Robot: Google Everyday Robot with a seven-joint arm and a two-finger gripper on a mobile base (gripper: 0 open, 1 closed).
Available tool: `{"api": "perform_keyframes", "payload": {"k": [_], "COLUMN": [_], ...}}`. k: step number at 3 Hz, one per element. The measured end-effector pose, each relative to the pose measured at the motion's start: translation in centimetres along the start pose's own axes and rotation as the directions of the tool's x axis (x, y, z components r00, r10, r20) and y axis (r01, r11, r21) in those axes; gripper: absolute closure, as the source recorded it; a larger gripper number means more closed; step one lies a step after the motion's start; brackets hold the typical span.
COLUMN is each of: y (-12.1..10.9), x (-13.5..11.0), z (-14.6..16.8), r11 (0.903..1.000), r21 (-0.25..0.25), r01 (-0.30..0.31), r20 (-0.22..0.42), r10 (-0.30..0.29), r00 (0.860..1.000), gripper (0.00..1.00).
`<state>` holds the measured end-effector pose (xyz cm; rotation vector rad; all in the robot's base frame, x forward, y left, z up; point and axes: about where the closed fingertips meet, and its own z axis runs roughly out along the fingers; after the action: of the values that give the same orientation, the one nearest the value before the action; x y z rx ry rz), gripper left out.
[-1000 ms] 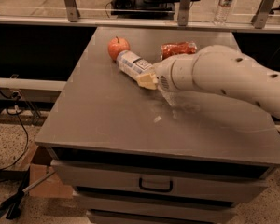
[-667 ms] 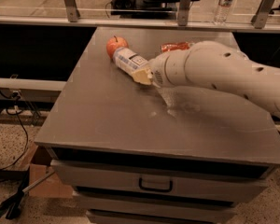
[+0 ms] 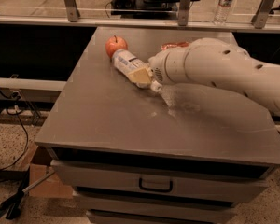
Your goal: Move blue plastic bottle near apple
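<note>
The blue plastic bottle (image 3: 127, 63) lies on its side on the grey table top (image 3: 107, 120), its base end against the red-orange apple (image 3: 115, 45) at the back left. Its white cap (image 3: 155, 86) points toward the front right. My gripper (image 3: 142, 75) sits at the bottle's cap end, on the end of the white arm (image 3: 214, 71) that reaches in from the right. The arm hides the table behind it.
A red shiny soda can (image 3: 174, 45) lies at the back, partly hidden by the arm. A slim clear bottle (image 3: 223, 3) stands on the ledge beyond the table. Drawers (image 3: 155, 185) are below the top. A cardboard box (image 3: 39, 176) and cables lie on the floor at the left.
The arm has moved only slightly, now covering most of the soda can. The bottle and apple stay about where they were.
</note>
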<state>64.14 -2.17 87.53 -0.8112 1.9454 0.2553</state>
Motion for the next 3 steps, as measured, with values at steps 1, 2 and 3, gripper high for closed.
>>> {"api": "perform_keyframes", "payload": {"k": [1, 2, 3], "y": [-0.4, -2.6, -6.9], "x": [0.1, 0.7, 2.9], "z": [-0.6, -3.6, -9.0], "r11": [0.9999, 0.9986, 0.9931], "r21": [0.008, 0.033, 0.099], "r01": [-0.006, -0.040, -0.063], "r20": [0.005, 0.031, 0.040], "r10": [0.006, 0.039, 0.059], "r00": [1.000, 0.999, 0.997], "gripper": [0.00, 0.00, 0.00]}}
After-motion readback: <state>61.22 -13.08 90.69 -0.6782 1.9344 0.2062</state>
